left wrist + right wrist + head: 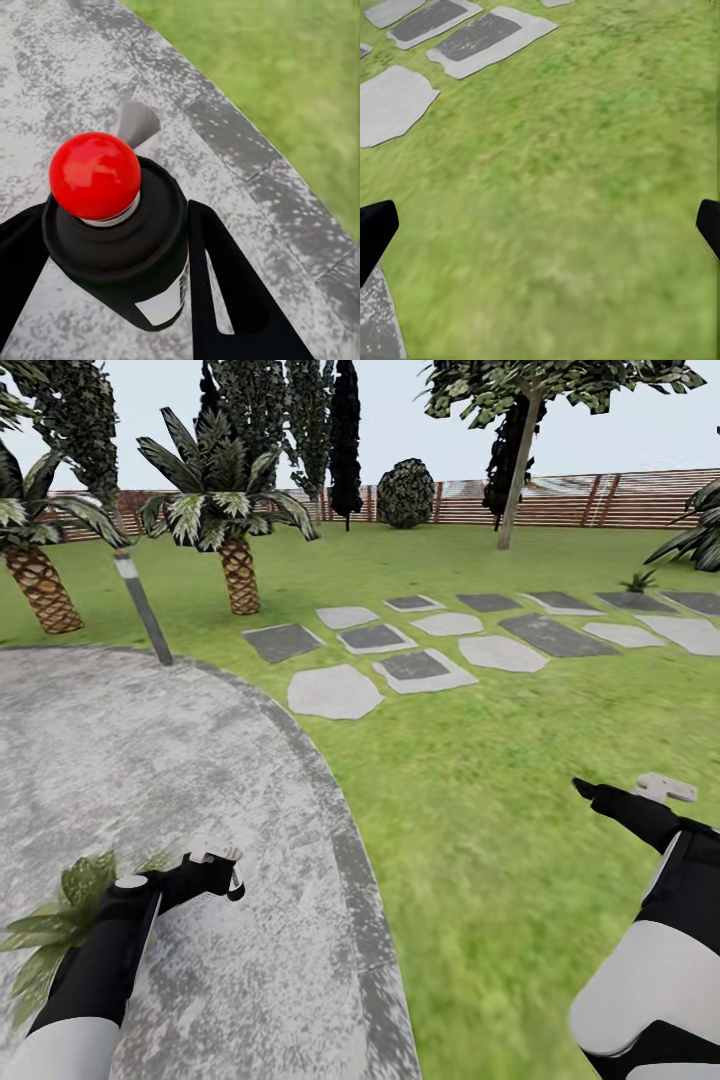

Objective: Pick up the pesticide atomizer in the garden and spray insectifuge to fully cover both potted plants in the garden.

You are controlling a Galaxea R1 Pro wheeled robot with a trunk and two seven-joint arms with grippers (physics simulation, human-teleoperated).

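My left gripper (222, 867) is shut on the pesticide atomizer (235, 881), low over the grey patio (150, 760). In the left wrist view, the dark bottle (142, 255) with its red top and white label sits between the two black fingers (225, 292). A potted plant (62, 915) with pointed green leaves lies just left of my left forearm, partly hidden by it. Another small rosette (638, 580) sits far off on the grass at the right. Above the lawn, my right gripper (625, 792) (542, 229) is open and holds nothing.
Flat stepping stones (335, 690) cross the grass ahead. A slanted lamp post (145, 610) and striped-leaf palms (235, 560) stand at the patio's far edge. A round dark shrub (406, 492), trees and a brown slatted fence (600, 500) close the back.
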